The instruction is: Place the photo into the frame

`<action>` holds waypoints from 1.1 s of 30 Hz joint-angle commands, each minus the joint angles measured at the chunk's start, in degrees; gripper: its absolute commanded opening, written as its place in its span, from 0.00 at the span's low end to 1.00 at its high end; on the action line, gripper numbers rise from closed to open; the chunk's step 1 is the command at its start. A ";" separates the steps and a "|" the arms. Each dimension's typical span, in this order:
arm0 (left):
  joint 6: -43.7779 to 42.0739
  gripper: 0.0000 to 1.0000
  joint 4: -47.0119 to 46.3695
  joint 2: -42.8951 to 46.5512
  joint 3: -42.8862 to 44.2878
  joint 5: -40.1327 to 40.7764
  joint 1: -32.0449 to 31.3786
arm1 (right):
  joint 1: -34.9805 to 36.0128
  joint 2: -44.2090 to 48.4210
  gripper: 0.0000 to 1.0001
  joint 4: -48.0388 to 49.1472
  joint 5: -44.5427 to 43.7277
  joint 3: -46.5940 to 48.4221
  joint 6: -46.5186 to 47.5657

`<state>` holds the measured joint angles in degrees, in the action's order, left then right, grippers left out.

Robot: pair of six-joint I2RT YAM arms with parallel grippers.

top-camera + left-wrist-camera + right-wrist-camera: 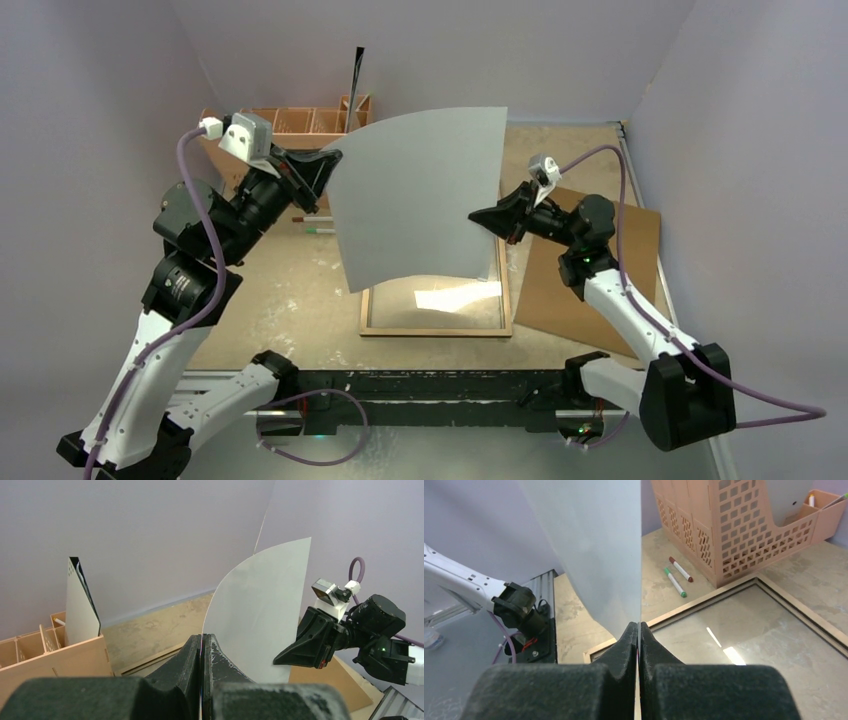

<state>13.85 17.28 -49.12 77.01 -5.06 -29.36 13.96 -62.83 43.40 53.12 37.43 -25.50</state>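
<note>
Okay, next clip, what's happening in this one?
Both arms hold the photo up in the air, its blank back toward the overhead camera. The left gripper pinches its left edge, the right gripper its right edge. The sheet bows above the frame, which lies flat on the table. It is not in yet.

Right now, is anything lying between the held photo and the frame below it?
Nothing visible: in the right wrist view the glass of the frame lies bare under the photo, only air between them.
</note>
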 commanded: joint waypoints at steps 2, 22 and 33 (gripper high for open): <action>1.17 0.00 -1.58 -0.54 -0.02 -0.66 0.15 | -0.07 -1.32 0.00 6.49 2.24 -0.75 -4.58; 8.08 0.82 5.55 -5.80 -11.80 33.54 0.13 | -1.03 -17.13 0.00 -35.12 -26.89 5.33 -14.75; 19.92 0.81 2.37 -7.83 -25.17 26.26 0.11 | -1.11 -27.34 0.00 -54.12 -32.61 19.03 3.19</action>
<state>27.09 21.67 -55.57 55.77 23.16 -29.36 13.06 -89.10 -2.13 23.31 51.55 -30.52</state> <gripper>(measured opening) 0.816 0.004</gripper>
